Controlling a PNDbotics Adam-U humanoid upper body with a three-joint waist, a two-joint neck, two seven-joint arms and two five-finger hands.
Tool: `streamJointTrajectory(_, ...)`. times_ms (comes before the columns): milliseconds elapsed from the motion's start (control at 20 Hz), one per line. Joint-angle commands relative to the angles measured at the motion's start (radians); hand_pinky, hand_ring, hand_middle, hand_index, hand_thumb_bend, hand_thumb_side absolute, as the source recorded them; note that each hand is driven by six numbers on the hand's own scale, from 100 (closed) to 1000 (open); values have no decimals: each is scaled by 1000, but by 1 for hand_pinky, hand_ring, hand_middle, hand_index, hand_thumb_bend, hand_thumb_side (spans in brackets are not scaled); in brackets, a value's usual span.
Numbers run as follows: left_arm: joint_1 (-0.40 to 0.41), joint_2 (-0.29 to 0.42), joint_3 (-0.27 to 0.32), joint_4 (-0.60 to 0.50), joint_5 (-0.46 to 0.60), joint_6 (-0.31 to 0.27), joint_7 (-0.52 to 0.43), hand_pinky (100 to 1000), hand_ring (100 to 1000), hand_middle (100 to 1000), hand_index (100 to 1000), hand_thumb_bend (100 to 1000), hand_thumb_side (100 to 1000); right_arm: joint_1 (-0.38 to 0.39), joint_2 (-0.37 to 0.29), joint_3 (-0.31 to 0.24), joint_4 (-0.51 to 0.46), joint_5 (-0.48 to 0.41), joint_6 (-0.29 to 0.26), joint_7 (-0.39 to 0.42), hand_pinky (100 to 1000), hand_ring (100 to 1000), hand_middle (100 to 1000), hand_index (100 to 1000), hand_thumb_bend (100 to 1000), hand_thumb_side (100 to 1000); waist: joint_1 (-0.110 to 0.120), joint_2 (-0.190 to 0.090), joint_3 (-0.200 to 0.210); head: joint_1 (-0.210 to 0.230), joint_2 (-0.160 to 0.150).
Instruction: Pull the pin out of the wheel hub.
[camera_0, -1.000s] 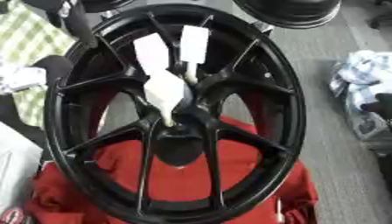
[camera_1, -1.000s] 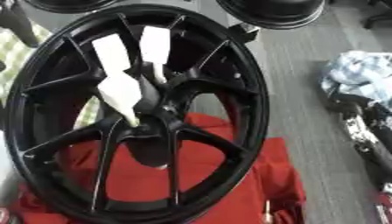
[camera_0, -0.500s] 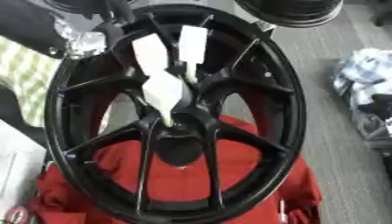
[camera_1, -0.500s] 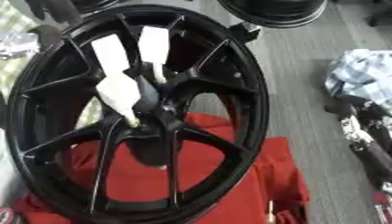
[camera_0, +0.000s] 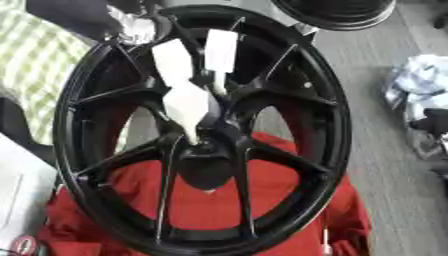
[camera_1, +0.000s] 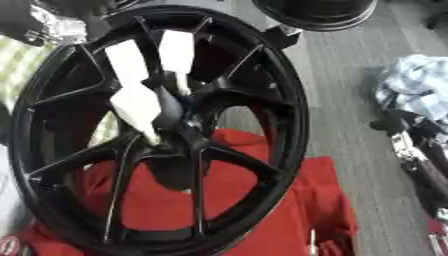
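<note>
Black left arm (camera_0: 74, 20) with silver joint (camera_0: 133, 27) at upper left.

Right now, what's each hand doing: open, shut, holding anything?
Left hand: by the wheel rim, cannot be told.
Right hand: cannot be told.

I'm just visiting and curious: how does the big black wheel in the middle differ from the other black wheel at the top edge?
The big wheel hub shows whole, spokes and all; the second wheel is cut off by the picture's top edge. The big one carries white pieces near its centre; none show on the far one. The big one stands partly over a red cloth; the far one sits on grey floor. Both are black and round.
</note>
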Motion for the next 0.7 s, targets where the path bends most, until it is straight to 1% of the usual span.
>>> streamJointTrajectory(50,-27,-5,-4,26,-59,7,-40,805,834,789,894,431,737,-3,-13,-1,-17,9,7,-1,981,764,612,748,100,547,2,-14,1,4,1)
streamJointTrajectory(200,-29,-18,-8,54,-92,-5,-67,816,846,802,902,482,780,-5,-12,-1,-17,11,11,-2,981,764,611,748,100,559,3,-12,1,6,1)
streamJointTrajectory(450,-32,-37,-10,104,-125,-28,-97,846,869,821,914,604,795,-6,-5,1,-17,15,21,-8,980,761,609,746,100,569,5,-8,0,11,4)
streamJointTrajectory(550,-31,-43,-9,128,-149,-37,-102,849,872,822,914,617,798,-8,-3,1,-17,16,25,-12,980,761,608,745,100,572,6,-6,0,15,4)
streamJointTrajectory(700,-27,-55,-10,164,-170,-48,-106,838,863,810,905,612,818,-10,0,3,-17,21,30,-14,980,761,609,746,100,578,7,-3,-2,18,4)
